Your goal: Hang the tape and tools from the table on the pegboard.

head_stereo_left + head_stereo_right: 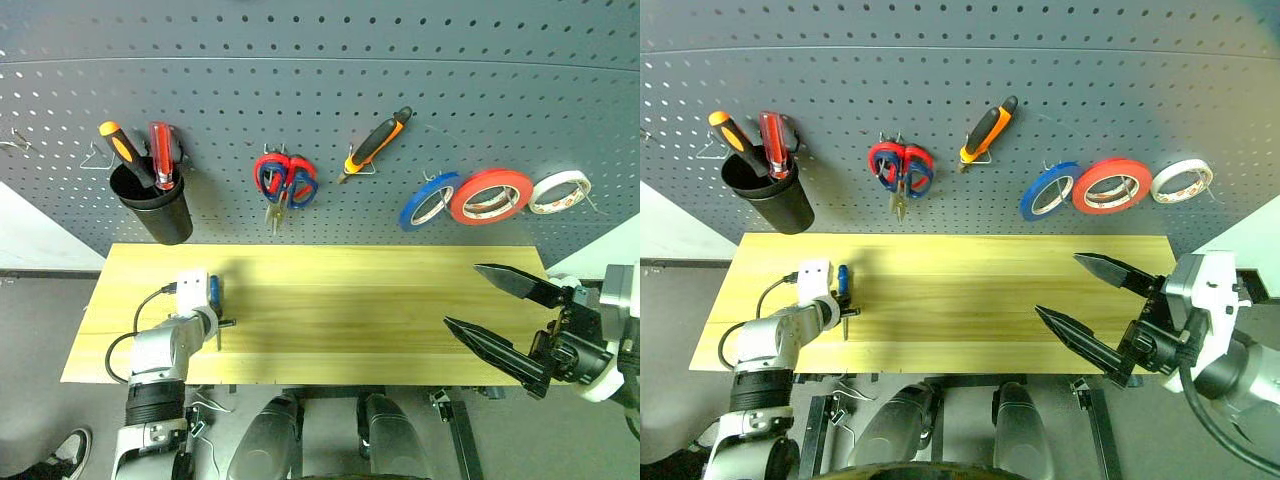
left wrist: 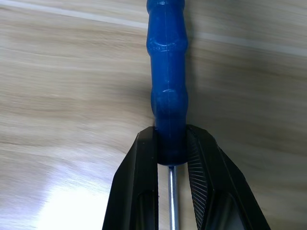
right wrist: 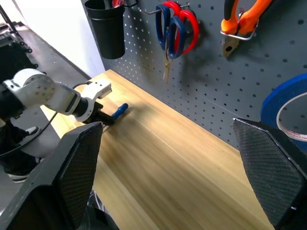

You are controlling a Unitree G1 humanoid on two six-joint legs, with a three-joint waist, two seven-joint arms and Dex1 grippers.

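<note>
On the dark grey perforated pegboard (image 1: 330, 90) we already see the blue tape ring (image 1: 428, 200), the orange-and-black pliers (image 1: 378, 142) and the red-and-blue-handled scissors (image 1: 296, 184) hanging. Our left tool (image 2: 171, 158) pinches the small blue-handled screwdriver (image 2: 168, 76) at nine o'clock on the light wooden counter (image 1: 340, 310); only it remains. Our right tool (image 1: 495, 315) is spread, at four o'clock

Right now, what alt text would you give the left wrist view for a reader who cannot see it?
The left gripper has its two black fingers shut on the lower end of the blue-handled screwdriver, its steel shaft running back between them. Beneath lies the light wooden table.
</note>
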